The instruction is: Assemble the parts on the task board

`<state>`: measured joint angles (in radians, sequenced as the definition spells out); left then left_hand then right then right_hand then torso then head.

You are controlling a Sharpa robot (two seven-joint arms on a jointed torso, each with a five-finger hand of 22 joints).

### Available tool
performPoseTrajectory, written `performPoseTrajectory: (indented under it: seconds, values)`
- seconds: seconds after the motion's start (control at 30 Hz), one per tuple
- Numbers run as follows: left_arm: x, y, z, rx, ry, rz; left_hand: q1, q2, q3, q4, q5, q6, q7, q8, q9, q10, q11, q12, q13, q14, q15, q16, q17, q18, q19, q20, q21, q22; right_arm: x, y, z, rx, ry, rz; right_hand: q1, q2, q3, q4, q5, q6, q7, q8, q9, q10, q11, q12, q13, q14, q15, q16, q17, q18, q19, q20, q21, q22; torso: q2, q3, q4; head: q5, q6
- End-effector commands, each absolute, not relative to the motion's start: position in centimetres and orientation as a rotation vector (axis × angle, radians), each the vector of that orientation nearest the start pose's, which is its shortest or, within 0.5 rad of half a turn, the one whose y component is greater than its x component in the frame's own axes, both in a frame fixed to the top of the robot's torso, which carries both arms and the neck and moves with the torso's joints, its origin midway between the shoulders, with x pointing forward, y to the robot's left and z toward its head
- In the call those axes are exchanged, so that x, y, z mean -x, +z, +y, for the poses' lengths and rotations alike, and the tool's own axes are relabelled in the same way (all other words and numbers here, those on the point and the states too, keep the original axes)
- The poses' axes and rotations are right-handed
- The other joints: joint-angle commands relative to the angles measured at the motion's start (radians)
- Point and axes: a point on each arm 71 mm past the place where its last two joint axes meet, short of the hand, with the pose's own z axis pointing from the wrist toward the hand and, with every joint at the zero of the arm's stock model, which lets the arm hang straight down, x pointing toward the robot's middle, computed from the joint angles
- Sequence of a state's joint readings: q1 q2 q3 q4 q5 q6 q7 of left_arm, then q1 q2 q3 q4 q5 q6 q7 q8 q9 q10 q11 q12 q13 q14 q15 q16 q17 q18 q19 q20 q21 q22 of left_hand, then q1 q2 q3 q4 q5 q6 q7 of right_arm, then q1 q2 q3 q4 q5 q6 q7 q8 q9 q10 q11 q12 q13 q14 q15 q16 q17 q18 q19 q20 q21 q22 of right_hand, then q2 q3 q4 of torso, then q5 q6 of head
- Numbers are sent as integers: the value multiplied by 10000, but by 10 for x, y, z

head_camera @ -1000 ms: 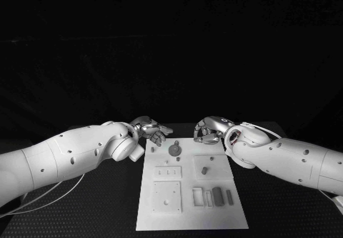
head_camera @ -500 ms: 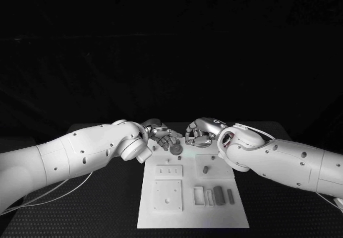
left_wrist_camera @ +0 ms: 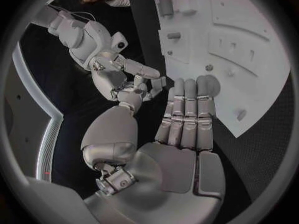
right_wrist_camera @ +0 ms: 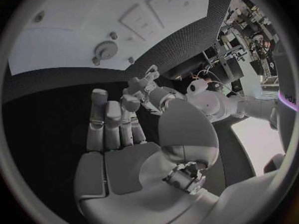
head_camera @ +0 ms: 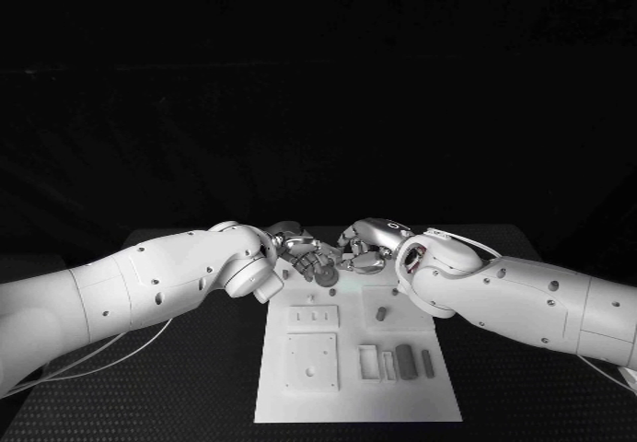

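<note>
The white task board (head_camera: 299, 405) lies in the middle of the table, with its far end between my two hands. My left hand (head_camera: 309, 260) hovers over the board's far left corner, fingers straight and side by side, holding nothing. Its fingertips (left_wrist_camera: 190, 84) reach the round grey gear (left_wrist_camera: 212, 84) on the board (left_wrist_camera: 249, 30). The gear (right_wrist_camera: 106, 50) lies flat among small pegs. My right hand (head_camera: 361, 249) hangs just beyond the board's far edge, fingers loosely extended and empty (right_wrist_camera: 118, 134). The two hands nearly meet.
A small grey piece (head_camera: 381, 314) stands on a flat square plate at mid-board. A grey block (head_camera: 405, 363) and a slim bar (head_camera: 426, 364) lie at the near right. Black table (head_camera: 159, 387) surrounds the board on both sides.
My left hand has moved right over the gear at the board's far end. My right hand has edged left toward it. The parts on the board have not moved.
</note>
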<state>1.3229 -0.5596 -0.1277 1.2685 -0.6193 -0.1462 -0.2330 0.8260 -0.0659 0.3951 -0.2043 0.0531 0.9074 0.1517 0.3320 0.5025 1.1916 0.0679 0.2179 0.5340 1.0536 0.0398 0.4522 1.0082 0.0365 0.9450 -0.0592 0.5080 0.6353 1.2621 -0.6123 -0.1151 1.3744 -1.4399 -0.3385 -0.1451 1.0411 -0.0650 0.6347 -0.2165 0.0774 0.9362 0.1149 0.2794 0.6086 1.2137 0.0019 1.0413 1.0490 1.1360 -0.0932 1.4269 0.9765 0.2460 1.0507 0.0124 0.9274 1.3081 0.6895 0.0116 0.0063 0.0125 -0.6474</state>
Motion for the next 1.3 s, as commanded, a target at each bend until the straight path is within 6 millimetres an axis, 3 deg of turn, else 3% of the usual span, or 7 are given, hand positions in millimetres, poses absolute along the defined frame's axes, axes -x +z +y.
performPoseTrajectory:
  seconds: [0.03,0.27,1.17,1.3]
  values:
    - [-531,-191,128,5027,-9542,20948,-59,22,17,54,-40,-5,14,-67,18,-57,-8,-36,17,-91,-9,-30,9,145,-73,-15,-49,18,-509,-186,-122,2354,6690,16581,-100,10,10,18,20,50,2,8,12,73,8,-25,-9,-2,-74,32,-11,157,39,2,34,178,4,-5,19,-11,-15]
    - [-530,-191,125,4999,-9733,21070,279,381,181,-203,-40,15,7,-76,45,-59,-16,-37,68,-86,-9,-24,19,146,-69,-5,-43,61,-509,-186,-118,2424,6773,16558,-103,12,13,19,21,32,6,-5,12,75,11,-26,-9,0,-73,31,-12,157,41,0,32,177,1,-1,9,3,-14]
    - [-529,-191,121,5186,-10084,21032,319,639,164,-428,-40,70,-8,-84,83,-30,-38,-42,132,-61,-11,-20,21,137,-53,-3,-50,111,-510,-187,-108,2583,6962,16638,-113,28,21,24,23,25,10,-19,23,81,16,-25,-7,6,-67,30,-15,157,44,-5,29,176,3,1,10,-29,-71]
    - [-530,-190,124,5283,-10042,20897,471,916,250,-594,-34,151,-43,-60,113,28,-74,-26,167,-13,-35,2,29,138,-19,-17,-43,139,-512,-188,-111,2553,6848,16706,-114,29,21,24,22,26,10,-19,25,82,16,-25,-6,7,-67,30,-15,157,44,-5,29,176,5,-2,7,-35,-78]
